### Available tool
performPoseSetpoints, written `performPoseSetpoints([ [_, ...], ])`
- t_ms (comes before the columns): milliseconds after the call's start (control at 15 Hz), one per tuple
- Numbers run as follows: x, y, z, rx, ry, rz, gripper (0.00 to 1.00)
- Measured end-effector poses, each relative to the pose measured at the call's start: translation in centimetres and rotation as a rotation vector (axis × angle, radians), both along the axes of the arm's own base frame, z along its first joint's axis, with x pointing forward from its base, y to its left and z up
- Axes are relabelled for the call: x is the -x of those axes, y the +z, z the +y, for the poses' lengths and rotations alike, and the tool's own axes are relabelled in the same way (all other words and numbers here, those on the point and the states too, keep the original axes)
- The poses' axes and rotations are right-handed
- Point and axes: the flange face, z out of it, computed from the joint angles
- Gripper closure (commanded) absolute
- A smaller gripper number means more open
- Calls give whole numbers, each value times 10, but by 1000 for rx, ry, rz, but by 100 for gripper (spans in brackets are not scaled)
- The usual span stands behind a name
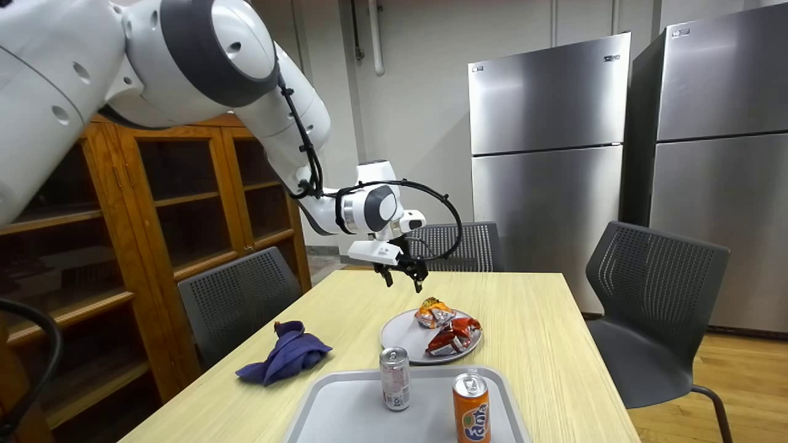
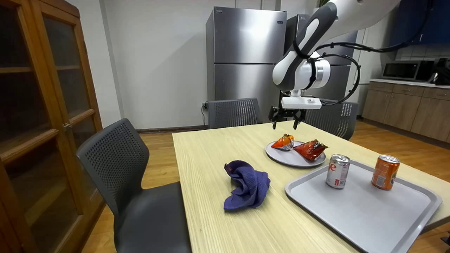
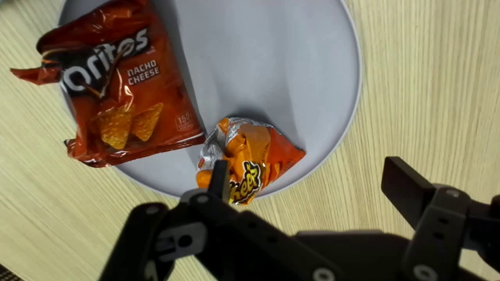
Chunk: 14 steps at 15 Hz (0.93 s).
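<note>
My fingers (image 3: 406, 191) hang spread and empty above the worktop (image 3: 429, 78). The orange bag (image 3: 254, 156) sits on the plate (image 3: 320, 58), just beside the red bag (image 3: 117, 86); if I lowered this off-centre, one fingertip could crush it or shove it off.

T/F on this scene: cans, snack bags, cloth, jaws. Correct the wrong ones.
The silver can and the orange can stand upright on the tray. True.
Both snack bags lie on the tray. False: the Doritos bag and the orange bag rest on the plate.
The purple cloth lies crumpled on the table. True.
The jaws are shut. False: the gripper is open, holding nothing.
The Doritos bag overhangs the plate. True.
</note>
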Motion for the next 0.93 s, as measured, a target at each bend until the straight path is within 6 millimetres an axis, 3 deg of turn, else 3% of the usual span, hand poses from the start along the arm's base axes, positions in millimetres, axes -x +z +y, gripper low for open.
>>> performPoseSetpoints([
  [933, -43, -40, -15, 21, -55, -45, 0],
])
